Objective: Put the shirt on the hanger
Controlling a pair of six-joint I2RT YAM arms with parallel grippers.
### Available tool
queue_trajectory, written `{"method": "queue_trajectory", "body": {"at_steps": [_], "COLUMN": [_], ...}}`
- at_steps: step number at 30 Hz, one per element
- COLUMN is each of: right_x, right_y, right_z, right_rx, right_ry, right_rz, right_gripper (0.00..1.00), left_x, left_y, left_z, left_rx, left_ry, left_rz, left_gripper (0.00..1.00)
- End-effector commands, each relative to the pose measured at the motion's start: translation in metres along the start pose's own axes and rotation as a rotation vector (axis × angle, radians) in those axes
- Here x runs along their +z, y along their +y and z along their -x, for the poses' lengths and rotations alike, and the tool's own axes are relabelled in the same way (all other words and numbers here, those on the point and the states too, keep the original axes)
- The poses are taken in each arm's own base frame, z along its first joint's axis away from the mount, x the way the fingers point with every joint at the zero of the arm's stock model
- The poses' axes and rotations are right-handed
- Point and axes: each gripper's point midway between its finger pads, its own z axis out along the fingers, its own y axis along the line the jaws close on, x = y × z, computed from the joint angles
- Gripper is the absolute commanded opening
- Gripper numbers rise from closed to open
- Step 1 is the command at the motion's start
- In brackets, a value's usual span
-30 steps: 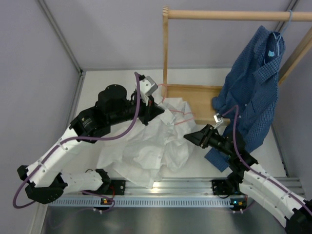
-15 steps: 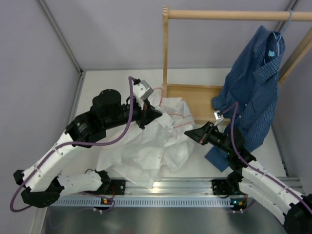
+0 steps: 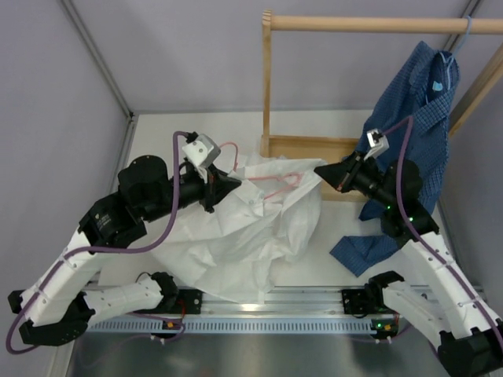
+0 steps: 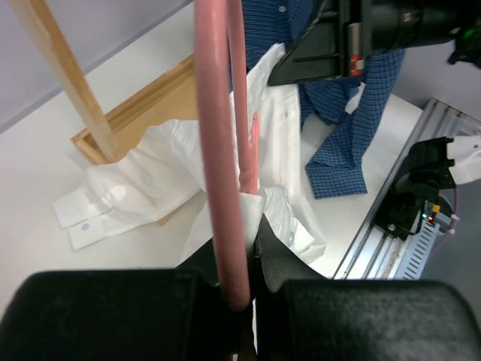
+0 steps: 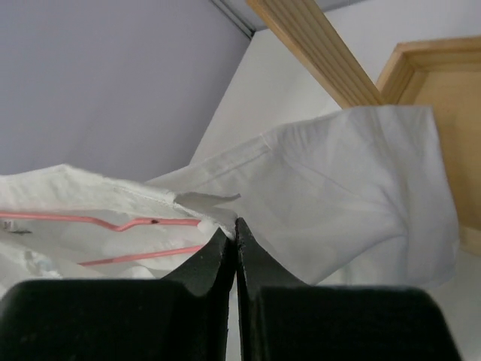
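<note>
The white shirt (image 3: 244, 236) lies crumpled mid-table, its far side lifted and stretched between my two grippers. The pink wire hanger (image 3: 277, 182) lies partly inside the shirt's top, with its hook (image 3: 230, 148) sticking out on the left. My left gripper (image 3: 228, 185) is shut on the hanger's wire (image 4: 222, 150), with a bit of shirt (image 4: 173, 173) at the jaws (image 4: 252, 248). My right gripper (image 3: 322, 171) is shut on the shirt's edge (image 5: 338, 180) and holds it up by the rack base. In the right wrist view (image 5: 235, 226), the hanger (image 5: 113, 222) shows inside the fabric.
A wooden rack has a post (image 3: 266, 78), a top bar (image 3: 377, 24) and a base tray (image 3: 314, 148) behind the shirt. A dark blue checked shirt (image 3: 413, 126) hangs on a light blue hanger (image 3: 465, 35) at the right. An aluminium rail (image 3: 267, 302) runs along the near edge.
My left gripper has pulled the hanger to the left. My right gripper has risen and moved toward the rack with the shirt edge, spreading the shirt wider between them.
</note>
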Motion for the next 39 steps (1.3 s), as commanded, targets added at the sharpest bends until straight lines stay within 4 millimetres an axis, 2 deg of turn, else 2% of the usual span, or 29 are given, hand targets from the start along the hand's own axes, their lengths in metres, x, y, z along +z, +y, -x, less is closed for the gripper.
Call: {"method": "queue_trajectory", "body": {"at_steps": [1, 4, 6, 8, 9, 11, 12, 14, 15, 16, 17, 18, 19, 20, 22, 24, 25, 26, 27, 28, 29, 30, 31, 32, 33, 35, 36, 37, 39], "right_x": [-0.009, -0.016, -0.022, -0.03, -0.034, -0.046, -0.046, -0.053, -0.049, -0.052, -0.049, -0.043, -0.043, -0.04, -0.035, -0.033, -0.035, -0.042, -0.048, -0.052, -0.07, -0.083, -0.1, -0.116, -0.129, -0.148, -0.159, -0.155, -0.158], "right_y": [0.035, 0.06, 0.079, 0.098, 0.109, 0.13, 0.129, 0.148, 0.14, 0.149, 0.146, 0.132, 0.132, 0.128, 0.112, 0.091, 0.084, 0.08, 0.063, 0.052, 0.057, 0.043, 0.039, 0.045, 0.039, 0.045, 0.059, 0.066, 0.089], "right_z": [0.035, 0.045, 0.05, 0.045, 0.047, 0.035, 0.025, 0.011, -0.005, -0.022, -0.024, -0.04, -0.053, -0.054, -0.073, -0.089, -0.092, -0.085, -0.096, -0.089, -0.074, -0.081, -0.064, -0.047, -0.046, -0.027, -0.014, -0.022, -0.016], "right_rx": [-0.14, -0.172, -0.192, -0.197, -0.214, -0.221, -0.194, -0.193, -0.171, -0.167, -0.167, -0.171, -0.162, -0.164, -0.154, -0.161, -0.169, -0.197, -0.198, -0.201, -0.225, -0.228, -0.234, -0.24, -0.252, -0.293, -0.31, -0.338, -0.407], "right_ry": [-0.022, -0.016, -0.013, 0.021, 0.012, 0.038, 0.058, 0.044, 0.068, 0.1, 0.063, 0.08, 0.093, 0.065, 0.098, 0.13, 0.132, 0.088, 0.127, 0.091, 0.029, 0.063, -0.017, -0.065, -0.063, -0.131, -0.156, -0.087, -0.043], "right_rz": [0.066, 0.134, 0.193, 0.277, 0.325, 0.425, 0.432, 0.511, 0.506, 0.55, 0.52, 0.488, 0.493, 0.484, 0.458, 0.403, 0.377, 0.353, 0.285, 0.22, 0.22, 0.153, 0.106, 0.091, 0.056, 0.051, 0.079, 0.102, 0.173], "right_gripper": [0.0, 0.0, 0.0, 0.0, 0.0, 0.0, 0.0, 0.0, 0.0, 0.0, 0.0, 0.0, 0.0, 0.0, 0.04, 0.21, 0.26, 0.27, 0.29, 0.35, 0.37, 0.37, 0.38, 0.37, 0.38, 0.4, 0.41, 0.42, 0.45], "left_x": [-0.014, -0.008, -0.005, 0.001, 0.002, 0.007, 0.009, 0.012, 0.011, 0.009, 0.008, 0.009, 0.015, 0.018, 0.035, 0.04, 0.045, 0.044, 0.035, 0.04, 0.039, 0.031, 0.037, 0.037, 0.042, 0.046, 0.048, 0.051, 0.058], "left_y": [0.022, 0.037, 0.042, 0.049, 0.059, 0.066, 0.064, 0.053, 0.048, 0.044, 0.043, 0.041, 0.039, 0.039, 0.026, 0.014, 0.005, -0.009, -0.013, -0.013, -0.016, -0.019, -0.019, -0.028, -0.033, -0.047, -0.059, -0.063, -0.074], "left_z": [0.017, 0.018, 0.024, 0.035, 0.04, 0.056, 0.075, 0.091, 0.102, 0.118, 0.126, 0.132, 0.138, 0.141, 0.138, 0.135, 0.124, 0.124, 0.124, 0.109, 0.106, 0.104, 0.088, 0.078, 0.063, 0.046, 0.034, 0.026, 0.013], "left_rx": [0.001, -0.013, -0.022, -0.056, -0.073, -0.116, -0.137, -0.158, -0.181, -0.197, -0.209, -0.209, -0.201, -0.203, -0.178, -0.152, -0.131, -0.088, -0.066, -0.053, -0.013, 0.008, 0.028, 0.083, 0.096, 0.133, 0.13, 0.12, 0.087], "left_ry": [-0.028, -0.014, -0.022, -0.038, -0.05, -0.097, -0.177, -0.254, -0.305, -0.373, -0.402, -0.421, -0.431, -0.431, -0.396, -0.388, -0.364, -0.373, -0.394, -0.368, -0.377, -0.388, -0.355, -0.335, -0.298, -0.258, -0.221, -0.198, -0.145], "left_rz": [0.142, 0.227, 0.258, 0.306, 0.371, 0.417, 0.404, 0.335, 0.304, 0.28, 0.273, 0.263, 0.246, 0.241, 0.155, 0.07, 0.009, -0.082, -0.108, -0.118, -0.149, -0.167, -0.184, -0.243, -0.284, -0.383, -0.473, -0.507, -0.594], "left_gripper": [0.0, 0.0, 0.0, 0.0, 0.0, 0.0, 0.0, 0.0, 0.0, 0.0, 0.0, 0.0, 0.0, 0.0, 0.0, 0.0, 0.0, 0.0, 0.0, 0.0, 0.0, 0.0, 0.0, 0.0, 0.0, 0.0, 0.0, 0.0, 0.0]}}
